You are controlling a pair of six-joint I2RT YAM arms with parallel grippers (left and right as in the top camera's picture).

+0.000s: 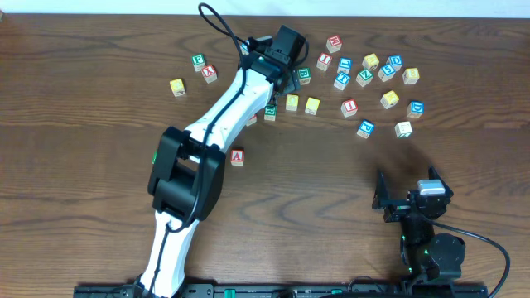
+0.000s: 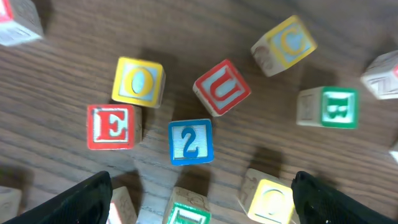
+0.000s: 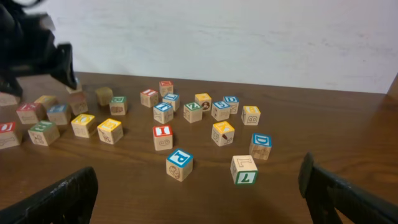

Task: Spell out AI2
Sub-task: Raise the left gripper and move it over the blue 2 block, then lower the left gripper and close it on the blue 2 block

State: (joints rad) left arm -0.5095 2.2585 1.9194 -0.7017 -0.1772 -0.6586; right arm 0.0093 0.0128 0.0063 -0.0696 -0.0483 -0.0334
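Note:
In the left wrist view the blue "2" cube (image 2: 190, 141) lies flat on the wood, just ahead of my left gripper (image 2: 200, 183). That gripper is open and holds nothing, one dark finger showing at each lower corner. Overhead, the left gripper (image 1: 286, 81) hovers over the left part of the cube cluster and hides the "2". The red "A" cube (image 1: 238, 156) sits alone beside the left arm. The red "I" cube (image 1: 349, 106) (image 3: 163, 132) lies among the right-hand cubes. My right gripper (image 1: 406, 192) (image 3: 198, 177) rests open and empty near the front right.
Close around the "2" are a red E cube (image 2: 112, 127), a yellow O cube (image 2: 138, 82), a red U cube (image 2: 222, 87), a green cube (image 2: 189, 214) and a yellow cube (image 2: 272, 200). Several more cubes spread to the right, including a blue P cube (image 3: 179, 163).

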